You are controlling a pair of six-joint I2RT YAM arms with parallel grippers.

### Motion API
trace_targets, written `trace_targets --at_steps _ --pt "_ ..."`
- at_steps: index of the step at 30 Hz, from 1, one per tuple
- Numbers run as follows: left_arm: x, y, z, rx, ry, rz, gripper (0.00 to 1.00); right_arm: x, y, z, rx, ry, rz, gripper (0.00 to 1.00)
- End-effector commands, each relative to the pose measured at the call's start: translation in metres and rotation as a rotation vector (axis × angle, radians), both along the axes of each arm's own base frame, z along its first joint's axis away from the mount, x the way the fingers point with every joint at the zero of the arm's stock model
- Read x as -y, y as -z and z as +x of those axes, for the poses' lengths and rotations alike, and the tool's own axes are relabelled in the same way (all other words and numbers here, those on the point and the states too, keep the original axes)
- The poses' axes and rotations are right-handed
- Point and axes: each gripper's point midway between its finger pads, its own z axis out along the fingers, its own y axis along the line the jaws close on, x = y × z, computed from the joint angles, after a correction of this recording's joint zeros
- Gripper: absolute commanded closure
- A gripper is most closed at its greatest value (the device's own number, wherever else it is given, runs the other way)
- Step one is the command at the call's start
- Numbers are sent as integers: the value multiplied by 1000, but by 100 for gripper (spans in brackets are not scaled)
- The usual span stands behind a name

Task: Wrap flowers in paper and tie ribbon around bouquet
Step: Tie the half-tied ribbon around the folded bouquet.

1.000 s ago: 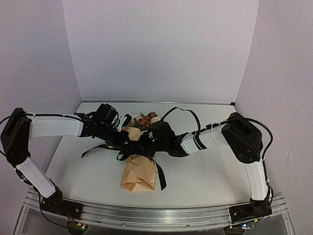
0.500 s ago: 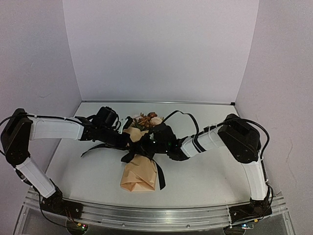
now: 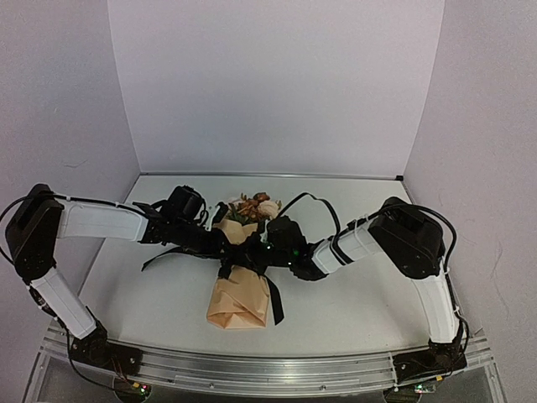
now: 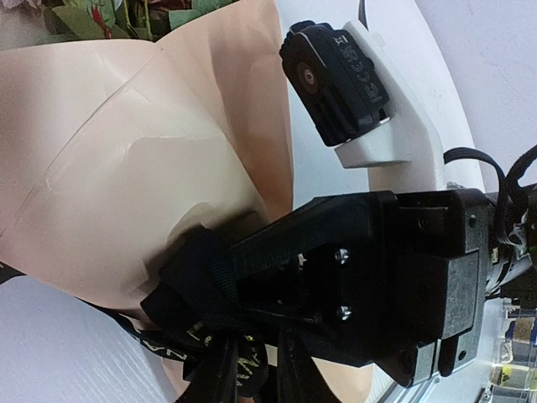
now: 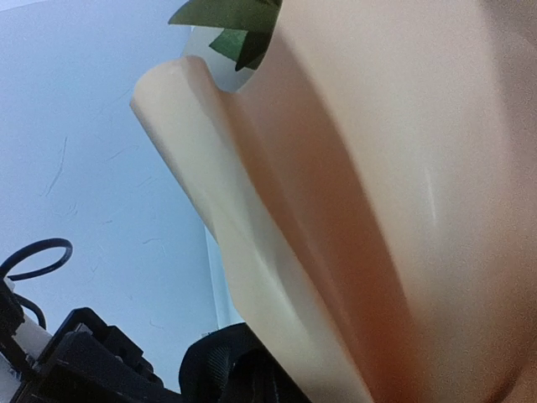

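The bouquet (image 3: 239,295) lies mid-table, a tan paper (image 4: 126,168) cone with the flowers (image 3: 252,206) at its far end. The black lettered ribbon (image 3: 243,259) is knotted around its waist, with tails trailing left and down the near right side. Both grippers meet at the knot. My left gripper (image 3: 222,243) comes in from the left. In its wrist view the fingers (image 4: 293,376) stand slightly apart, with ribbon (image 4: 201,323) and a strip of paper between them. From the right, my right gripper (image 3: 262,252) has its shut tip (image 4: 214,264) buried in the ribbon loops.
White walls close the table on the left, back and right. An aluminium rail (image 3: 252,365) runs along the near edge between the arm bases. A black cable (image 3: 312,198) loops above the right forearm, just right of the blooms.
Both grippers are still at the knot. The left fingers have parted a little.
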Motion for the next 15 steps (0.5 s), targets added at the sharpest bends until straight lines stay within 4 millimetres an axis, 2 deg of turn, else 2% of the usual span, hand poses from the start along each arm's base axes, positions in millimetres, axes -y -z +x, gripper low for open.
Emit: trace_targets --at_steps 1,5,15 --pt "9 -9 7 36 -2 -33 75 -8 -26 -2 57 -33 88 100" --pt "9 -21 11 64 -16 -46 68 -9 -27 -3 59 -41 90 100" --pt "9 -44 17 101 -36 -89 59 -10 -28 -4 58 -48 94 100"
